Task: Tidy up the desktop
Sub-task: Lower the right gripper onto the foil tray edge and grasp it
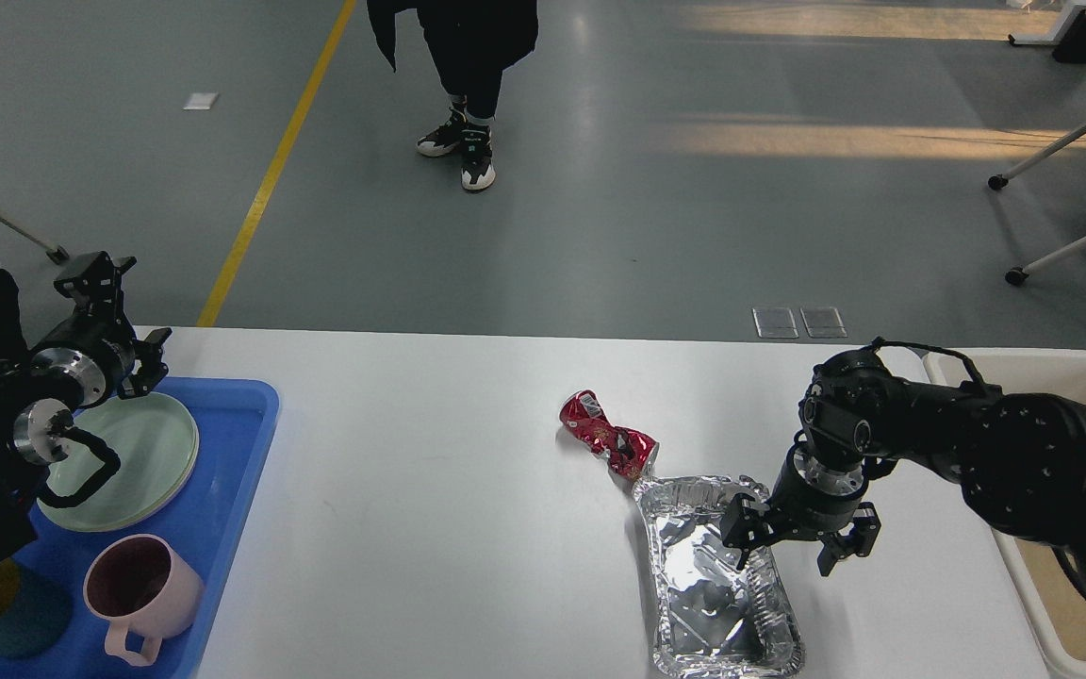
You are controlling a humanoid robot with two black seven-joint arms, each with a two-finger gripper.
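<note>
Head view: my right gripper [783, 550] straddles the foil tray's [717, 604] right rim, jaws spread, on the desktop [430, 509]. Crushed red can [607, 441] touches the tray's far-left corner. Left gripper [102, 294]: open, empty, still above the blue tray.

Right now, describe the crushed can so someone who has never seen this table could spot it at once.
Start at the desktop, the wide white tabletop, and look slightly right of its middle. Just beyond the far left corner of the foil tray, touching or nearly touching its rim, lies the crushed can. It is the only red item here, twisted flat, unlike the silver tray beside it.
</note>
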